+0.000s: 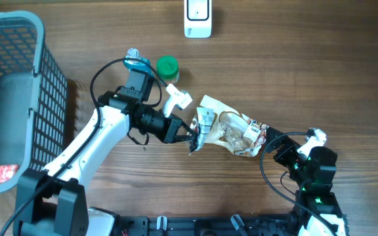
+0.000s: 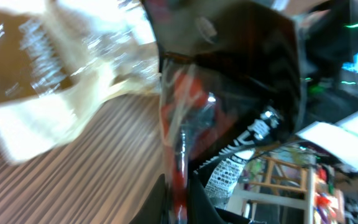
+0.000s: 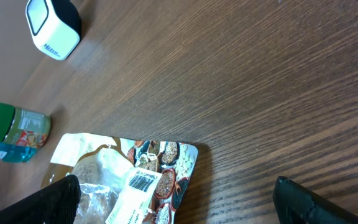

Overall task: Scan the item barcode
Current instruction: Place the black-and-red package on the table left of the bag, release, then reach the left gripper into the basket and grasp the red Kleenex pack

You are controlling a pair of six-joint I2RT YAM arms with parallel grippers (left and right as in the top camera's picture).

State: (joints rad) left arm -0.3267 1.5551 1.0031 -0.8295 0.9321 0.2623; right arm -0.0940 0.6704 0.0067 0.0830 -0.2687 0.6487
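The item is a small black-and-red packet, held a little above the table's middle. My left gripper point(image 1: 192, 136) is shut on it, near the left end of a clear plastic bag with a printed panel of grains and beans. In the left wrist view the black jaws pinch the packet point(image 2: 229, 81), with the gripper point(image 2: 180, 198) at the bottom edge. A white barcode label point(image 3: 143, 180) faces up near the bag's point(image 3: 166, 163) right end. My right gripper point(image 1: 279, 149) stands wide open just right of the bag, its fingers point(image 3: 58, 199) holding nothing. The white scanner point(image 1: 197, 16) stands at the far edge.
A green-capped bottle point(image 1: 167, 66) and a blue item point(image 1: 136, 63) stand behind the left arm. A grey mesh basket point(image 1: 41, 72) fills the left side, with a red-and-white packet point(image 1: 2, 172) inside. The scanner point(image 3: 53, 28) and the bottle point(image 3: 14, 127) also show in the right wrist view.
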